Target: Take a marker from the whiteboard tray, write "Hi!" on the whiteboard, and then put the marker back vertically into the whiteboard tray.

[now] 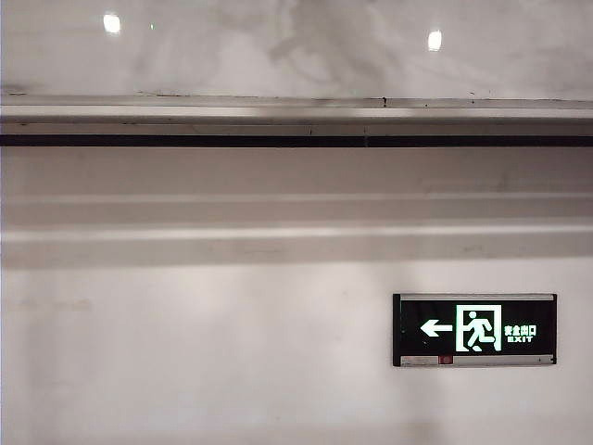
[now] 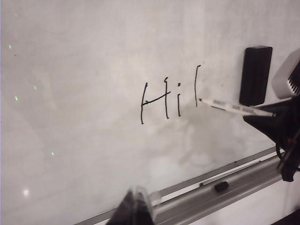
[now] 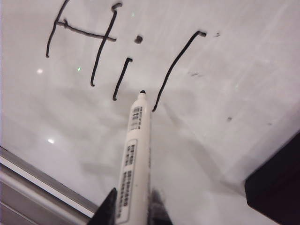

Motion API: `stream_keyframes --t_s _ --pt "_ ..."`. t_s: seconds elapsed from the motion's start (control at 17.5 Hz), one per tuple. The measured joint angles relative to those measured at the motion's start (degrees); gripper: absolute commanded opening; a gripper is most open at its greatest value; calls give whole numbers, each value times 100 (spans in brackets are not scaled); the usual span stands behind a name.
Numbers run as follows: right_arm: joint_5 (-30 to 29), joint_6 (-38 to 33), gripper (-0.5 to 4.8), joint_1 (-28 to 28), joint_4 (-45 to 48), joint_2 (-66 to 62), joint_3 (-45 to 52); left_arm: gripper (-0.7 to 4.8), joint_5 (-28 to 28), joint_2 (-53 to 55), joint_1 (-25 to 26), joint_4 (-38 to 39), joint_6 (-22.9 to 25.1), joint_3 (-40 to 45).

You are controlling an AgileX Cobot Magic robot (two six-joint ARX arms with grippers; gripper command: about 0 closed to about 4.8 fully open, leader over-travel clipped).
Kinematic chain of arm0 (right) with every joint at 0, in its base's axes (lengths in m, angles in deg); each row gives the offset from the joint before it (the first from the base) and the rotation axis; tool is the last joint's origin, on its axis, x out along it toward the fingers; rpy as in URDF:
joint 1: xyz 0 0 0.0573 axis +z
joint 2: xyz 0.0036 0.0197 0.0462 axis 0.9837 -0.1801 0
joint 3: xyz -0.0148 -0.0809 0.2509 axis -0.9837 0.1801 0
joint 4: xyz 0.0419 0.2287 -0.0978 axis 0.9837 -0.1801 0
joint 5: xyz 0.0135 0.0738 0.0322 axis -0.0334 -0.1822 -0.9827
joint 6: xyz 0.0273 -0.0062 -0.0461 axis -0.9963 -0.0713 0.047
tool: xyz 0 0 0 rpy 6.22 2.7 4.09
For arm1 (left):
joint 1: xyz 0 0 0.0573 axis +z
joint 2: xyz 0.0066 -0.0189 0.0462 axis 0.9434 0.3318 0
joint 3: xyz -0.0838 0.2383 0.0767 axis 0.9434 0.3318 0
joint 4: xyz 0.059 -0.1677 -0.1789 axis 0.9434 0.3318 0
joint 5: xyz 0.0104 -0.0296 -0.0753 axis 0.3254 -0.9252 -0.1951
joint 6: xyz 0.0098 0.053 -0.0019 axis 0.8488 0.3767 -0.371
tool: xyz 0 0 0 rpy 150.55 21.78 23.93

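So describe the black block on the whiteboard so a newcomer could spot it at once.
Find the whiteboard with "Hi" and a long stroke written on it. Past that stroke, above the marker in the right gripper, sits a black eraser: upright, solid and rectangular, unlike the thin pen lines.

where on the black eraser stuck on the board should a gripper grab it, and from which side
Grip the black eraser across its two long upright sides, coming straight at the whiteboard face. It stands tall and narrow against the board, so the short width probably suits the jaws best. The right gripper is shut on the marker nearby; the left gripper sits idle by the whiteboard.
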Motion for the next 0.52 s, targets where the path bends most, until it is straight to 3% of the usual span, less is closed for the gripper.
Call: stream_keyframes --t_s 0.52 --pt "-17 0 -1 -149 -87 -181 138 -7 -107 4 0 0 0 0"
